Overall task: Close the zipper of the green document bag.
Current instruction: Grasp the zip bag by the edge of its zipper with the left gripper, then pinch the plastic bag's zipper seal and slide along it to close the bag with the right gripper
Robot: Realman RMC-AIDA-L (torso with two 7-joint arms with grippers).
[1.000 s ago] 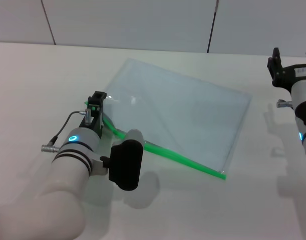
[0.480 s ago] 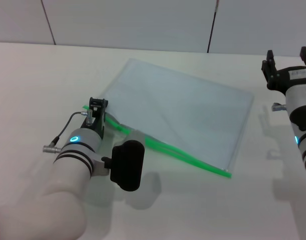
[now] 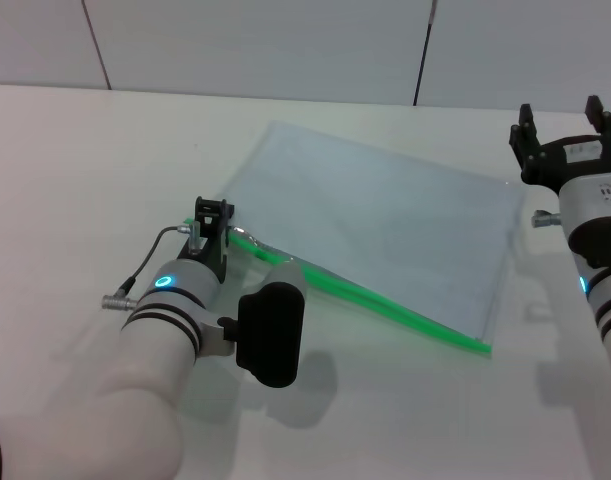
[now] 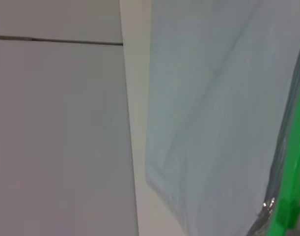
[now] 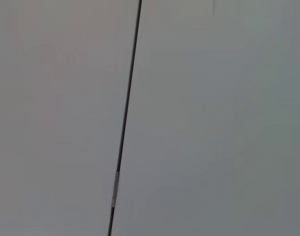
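**Green pouch lies aslant on the table, left claw at its zipper end**

The green document bag [image 3: 385, 225] lies flat on the white table [image 3: 75, 180], a little right of centre in the head view. It sits skewed to the table edge: its long axis runs from the near left, by the left arm, toward the near right. The zipper [image 3: 385, 305] forms the long edge nearest the robot, a bright green strip slanting from beside the left gripper [image 3: 213, 212] down to the pouch's near right corner. Along its middle stretch the strip shows as two green lines slightly apart, so that part looks unclosed.

The left gripper sits at the zipper's left end, its black fingers close together right at the green strip. Whether they actually pinch the slider or the strip cannot be told, since the gripper body covers that spot. The left wrist view shows the pale pouch [image 4: 213, 108] filling about the right half of the picture, the green edge [image 4: 292, 187] along one side and shiny, crinkled clear plastic beside it.

The right gripper [image 3: 565, 125] hovers above the table just beyond the pouch's far right corner, apart from it, its two fingers spread wide and holding nothing. The right wrist view shows only a grey wall [image 5: 213, 118] with a dark seam [image 5: 125, 118].
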